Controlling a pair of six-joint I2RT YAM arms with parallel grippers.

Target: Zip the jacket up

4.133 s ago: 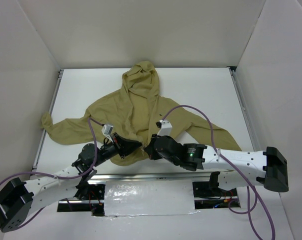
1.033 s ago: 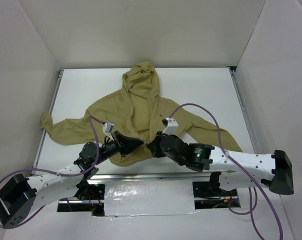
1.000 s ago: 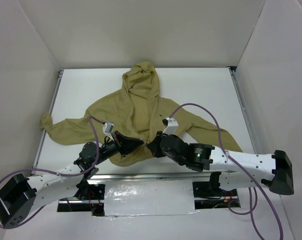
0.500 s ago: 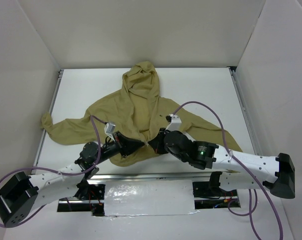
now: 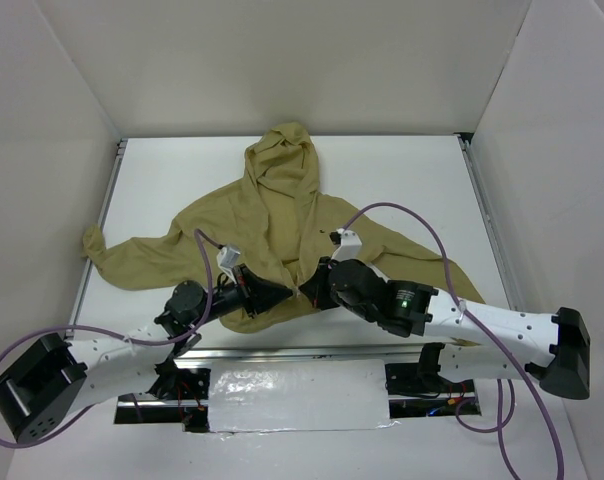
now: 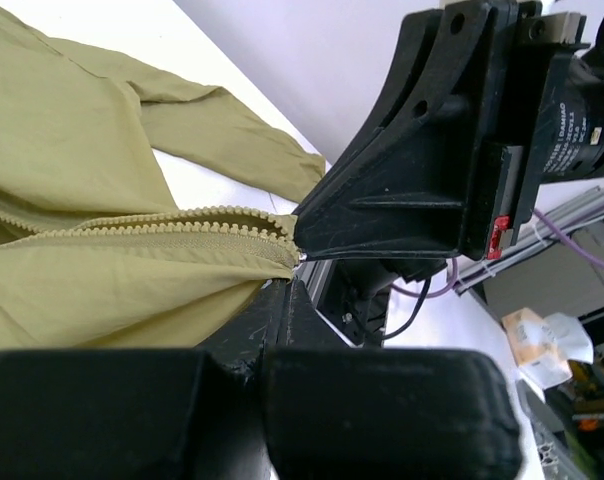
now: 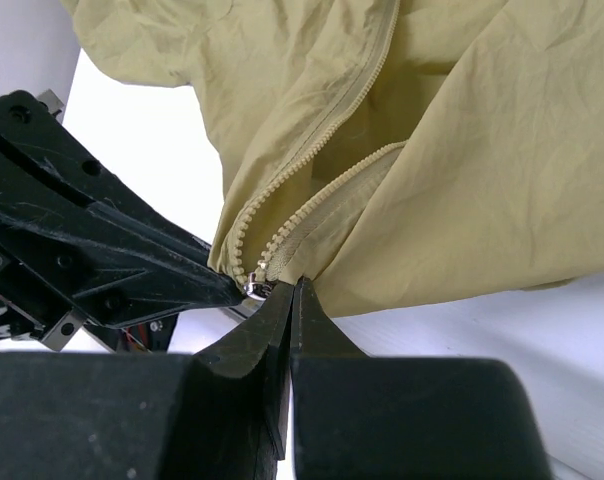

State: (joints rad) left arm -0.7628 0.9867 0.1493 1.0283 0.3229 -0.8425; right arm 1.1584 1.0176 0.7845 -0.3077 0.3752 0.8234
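The olive-tan hooded jacket (image 5: 272,215) lies spread on the white table, hood far, sleeves out left and right, its front zipper open. Both grippers meet at its near hem. My left gripper (image 5: 282,293) is shut on the hem beside the zipper's bottom end (image 6: 287,288). My right gripper (image 5: 307,290) is shut on the other hem edge right by the silver slider (image 7: 254,286), its tip (image 7: 292,290) touching the fabric. The zipper teeth (image 6: 182,225) run away from the pinch, the two rows parted further up (image 7: 352,110). The left fingers (image 7: 112,250) show in the right wrist view.
White walls enclose the table on three sides. A metal rail (image 5: 282,352) runs along the near edge, with a foil-covered panel (image 5: 297,395) below it. Purple cables (image 5: 412,215) loop over the right sleeve and beside the left arm.
The right wrist has shifted a little up and right over the hem. The left gripper has crept right toward it. Both stay shut on the hem.
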